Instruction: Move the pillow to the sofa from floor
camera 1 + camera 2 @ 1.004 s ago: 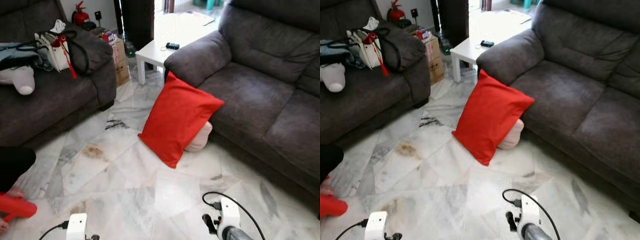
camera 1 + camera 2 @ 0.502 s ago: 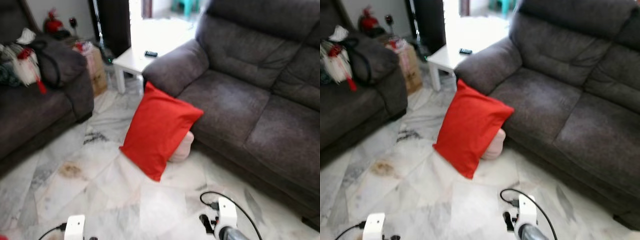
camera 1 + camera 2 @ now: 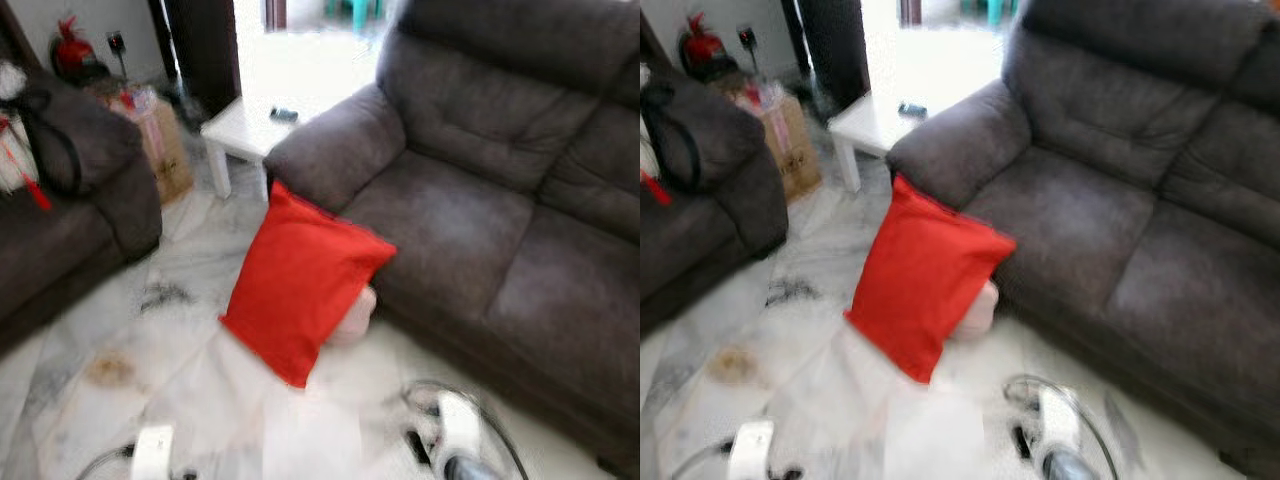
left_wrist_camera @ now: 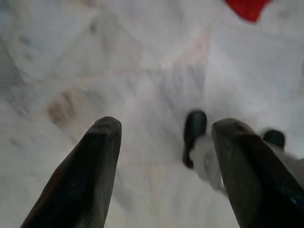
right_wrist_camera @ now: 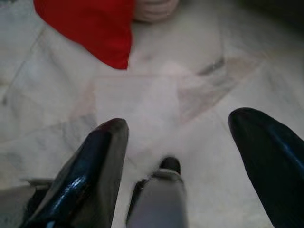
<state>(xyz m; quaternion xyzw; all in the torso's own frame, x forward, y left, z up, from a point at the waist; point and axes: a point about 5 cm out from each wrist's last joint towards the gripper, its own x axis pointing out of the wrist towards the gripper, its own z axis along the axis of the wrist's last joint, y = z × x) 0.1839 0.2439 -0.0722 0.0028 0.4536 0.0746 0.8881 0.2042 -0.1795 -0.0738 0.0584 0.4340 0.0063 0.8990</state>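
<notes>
1. One red pillow (image 3: 300,280), standing tilted on one corner on the marble floor (image 3: 180,340), leaning back against the front of the sofa.
2. One pale, rounded soft thing (image 3: 352,318) tucked behind the pillow at its 4 o'clock, touching it and the sofa base; too blurred to identify further.
3. Two dark grey sofas: the large sofa (image 3: 500,200) filling the 1 to 4 o'clock part of the head view, and a second sofa (image 3: 70,200) at 9 to 10 o'clock.
4. One white desk (image 3: 245,125) at 11 o'clock, just beside the large sofa's armrest, carrying one small dark object (image 3: 284,114).
5. One cardboard box (image 3: 160,150) between the second sofa and the desk; one red fire extinguisher (image 3: 72,50) near the wall at 10 o'clock; one black-strapped bag (image 3: 35,140) on the second sofa's arm.
6. Two grippers, both low over the floor at 6 o'clock of the head view: left gripper (image 4: 164,156) at 7 o'clock, right gripper (image 5: 185,156) at 5 o'clock.
7. Jaws of the left gripper spread wide, nothing between them but floor; pillow well apart from them, a red corner seen far ahead at 1 o'clock in the wrist view.
8. Jaws of the right gripper likewise spread wide and gripping nothing; pillow's lower corner ahead at 11 o'clock in its wrist view, near but not touching, not between the fingers.
9. Pillow on the floor, not on a sofa seat.
</notes>
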